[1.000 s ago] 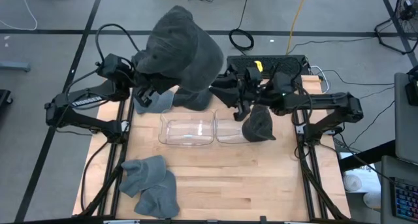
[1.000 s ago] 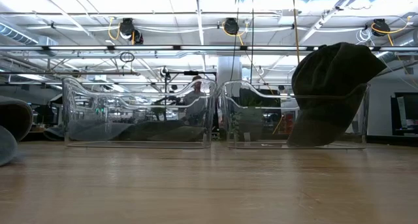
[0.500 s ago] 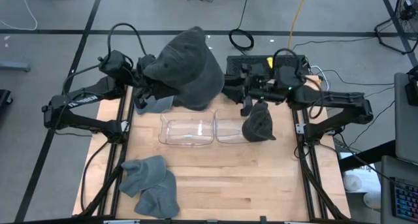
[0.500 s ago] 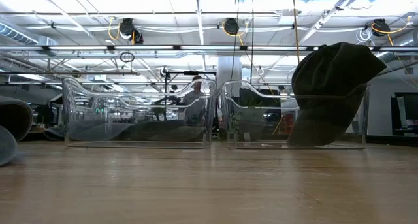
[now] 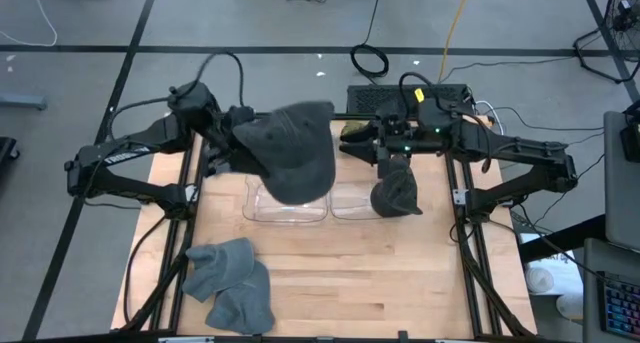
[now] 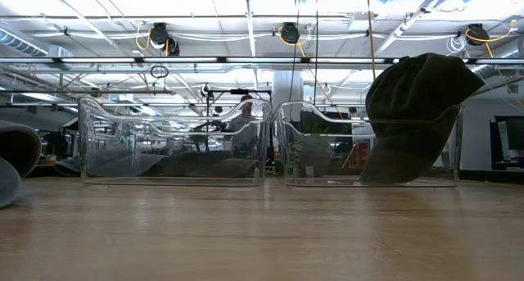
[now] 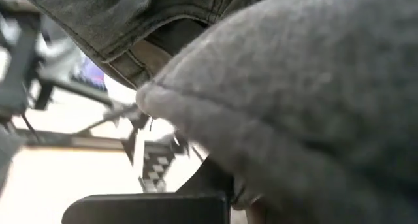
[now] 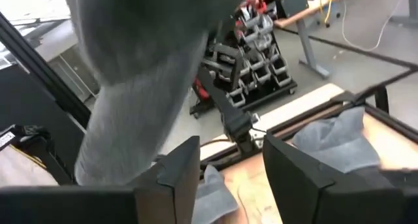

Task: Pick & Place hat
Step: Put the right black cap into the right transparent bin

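Above the left clear plastic bin [image 5: 287,199], the left claw [image 5: 243,143] is pinched tight on a dark grey fabric cap [image 5: 292,151], which hangs in the air over that bin's back edge. The cap is soft and rounded, with a stitched brim seam that shows close up in the left wrist view [image 7: 150,21], where its fuzzy grey cloth fills most of the frame.

The right claw [image 5: 385,155] hovers over the back of the worktop, just behind a second dark grey cap [image 5: 396,191]; its two dark fingers [image 8: 179,165] stand parted with a plain gap between them and nothing in it. That second cap sits propped against the right end of the right clear plastic bin [image 5: 352,201], rising above the rim in the low view [image 6: 417,109].

Both bins are shallow, glossy, rounded-corner tubs set side by side at the middle of the pale wooden worktop [image 5: 360,283]. Near the front left corner lies a loose heap of lighter grey fleecy hats [image 5: 232,283], soft and crumpled. Behind the worktop rests a black box with cables [image 5: 400,95].
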### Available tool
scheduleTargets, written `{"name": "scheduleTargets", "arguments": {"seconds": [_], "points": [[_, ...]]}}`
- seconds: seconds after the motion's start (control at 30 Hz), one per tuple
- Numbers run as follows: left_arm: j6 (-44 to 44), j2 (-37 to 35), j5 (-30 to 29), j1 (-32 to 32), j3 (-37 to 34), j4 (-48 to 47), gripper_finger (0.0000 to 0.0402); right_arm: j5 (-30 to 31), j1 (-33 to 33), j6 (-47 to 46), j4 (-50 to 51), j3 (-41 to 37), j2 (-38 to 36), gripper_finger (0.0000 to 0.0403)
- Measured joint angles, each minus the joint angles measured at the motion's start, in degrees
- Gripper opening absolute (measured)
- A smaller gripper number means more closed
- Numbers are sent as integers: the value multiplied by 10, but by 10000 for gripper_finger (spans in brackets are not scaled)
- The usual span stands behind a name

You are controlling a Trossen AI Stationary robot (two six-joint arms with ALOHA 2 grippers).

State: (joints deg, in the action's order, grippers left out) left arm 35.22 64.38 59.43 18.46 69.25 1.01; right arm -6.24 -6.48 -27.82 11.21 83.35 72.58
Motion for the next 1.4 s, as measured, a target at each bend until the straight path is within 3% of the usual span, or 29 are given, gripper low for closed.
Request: {"name": "scheduleTargets", "arguments": {"seconds": [0.37, 0.63, 1.03, 1.4], "points": [[-144, 0, 23, -28, 0, -206, 9, 0, 0, -27, 46, 0, -20, 184], [-235, 0, -32, -44, 0, -301, 9, -15, -3, -45, 62, 0, -26, 197], [-389, 1, -227, -79, 7, -459, 8, -35, -3, -38, 23, 0, -26, 211], [-478, 80, -359, -110, 174, -672, 8, -46, -2, 14, -15, 0, -13, 253]]}}
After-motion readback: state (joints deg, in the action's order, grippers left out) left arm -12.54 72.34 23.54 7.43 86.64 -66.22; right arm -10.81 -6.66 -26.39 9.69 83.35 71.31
